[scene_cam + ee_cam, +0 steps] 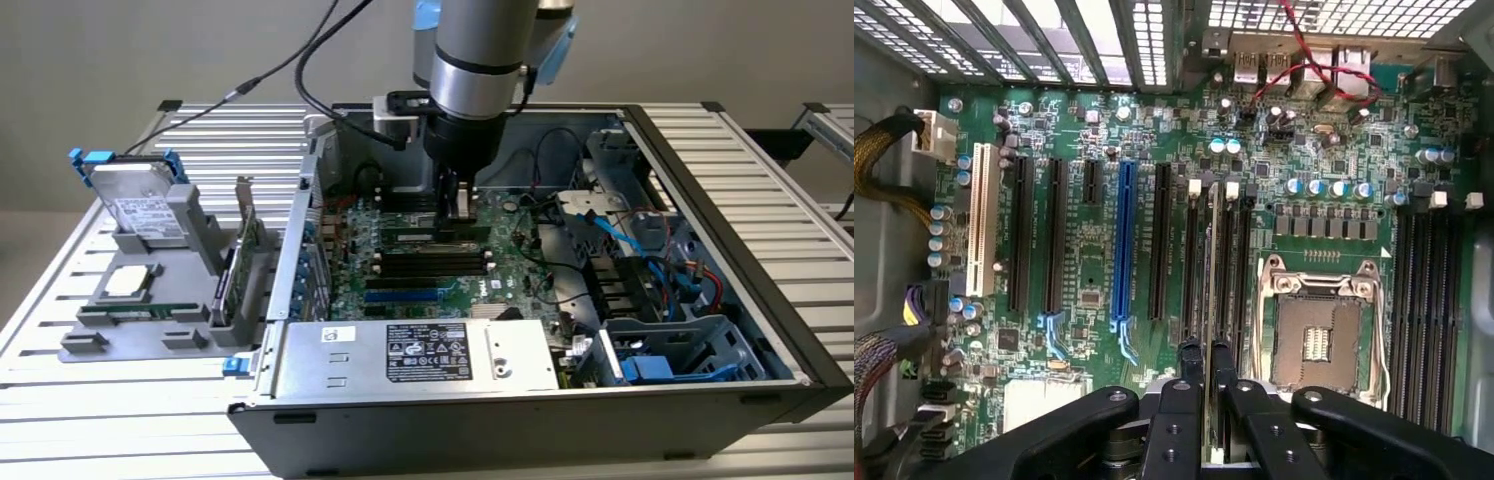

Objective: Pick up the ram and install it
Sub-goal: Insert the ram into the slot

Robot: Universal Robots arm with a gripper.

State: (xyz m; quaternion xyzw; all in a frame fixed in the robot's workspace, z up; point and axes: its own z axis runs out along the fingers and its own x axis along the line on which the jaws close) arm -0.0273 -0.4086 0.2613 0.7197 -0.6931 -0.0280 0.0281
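My gripper [458, 200] reaches down into the open computer case [747, 200] over the motherboard [507, 270]. In the wrist view the gripper [1207, 395] is shut on the ram [1212, 270], a thin green stick seen edge-on between the two black fingers [1188, 385]. The ram runs along the black memory slots [1229, 270] beside the CPU socket [1316, 330]. From the exterior view the ram [430, 237] is held above the board, between the rear slots [427, 262] and the nearer ones. It is not seated in a slot.
A grey holder [94, 345] at the exterior view's left carries a silver hard drive with blue clips [140, 205], an expansion card [240, 262] and a processor [130, 282]. The power supply [427, 355] sits at the case's front. Blue cables [641, 240] and a drive cage [667, 355] crowd the right.
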